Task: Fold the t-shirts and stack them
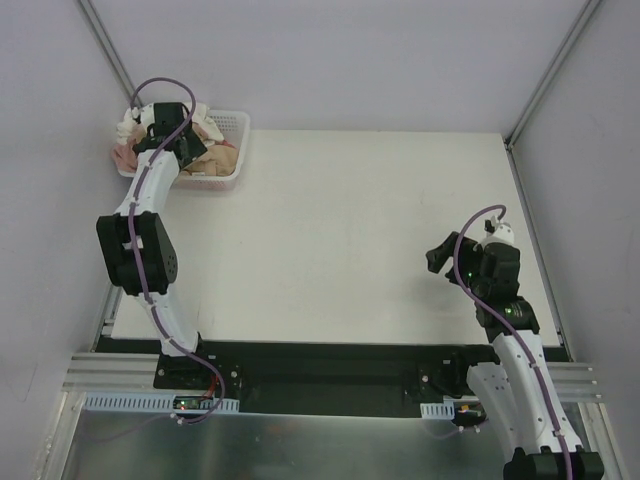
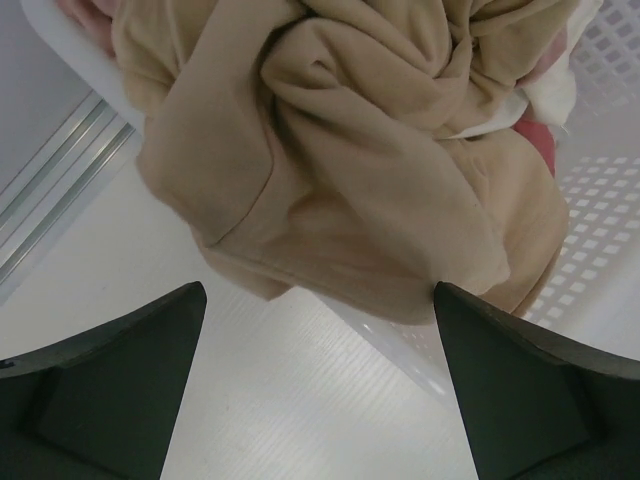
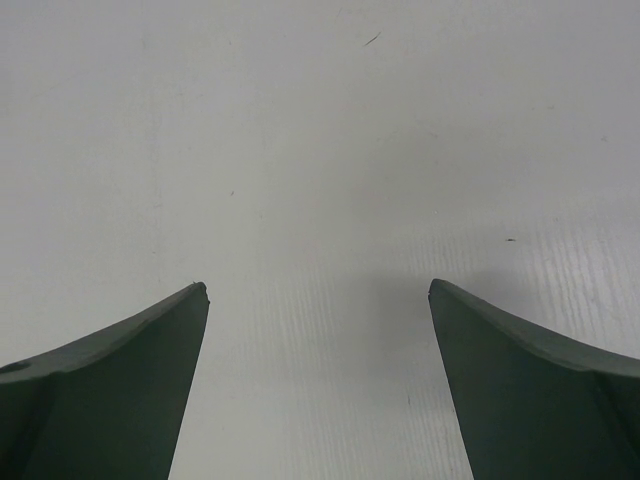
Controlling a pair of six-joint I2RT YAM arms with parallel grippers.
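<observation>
Hovering at the basket (image 1: 240, 122) in the far-left corner of the table (image 1: 350, 240), your left gripper (image 2: 320, 290) has its jaws wide apart with nothing between them. The tan t-shirt (image 2: 350, 180) sits bunched on top of the pile, spilling over the near rim, with the other t-shirts (image 2: 535, 130) peeking out beside it. Go for that thick twisted ridge in the middle, not the loose hem, and drop low enough to pinch tan cloth only. Lift straight up so the rim doesn't snag it or drag the others out. Your right gripper (image 3: 320, 290) hangs over bare table, jaws apart too, holding nothing. Have it ready to catch a shoulder.
</observation>
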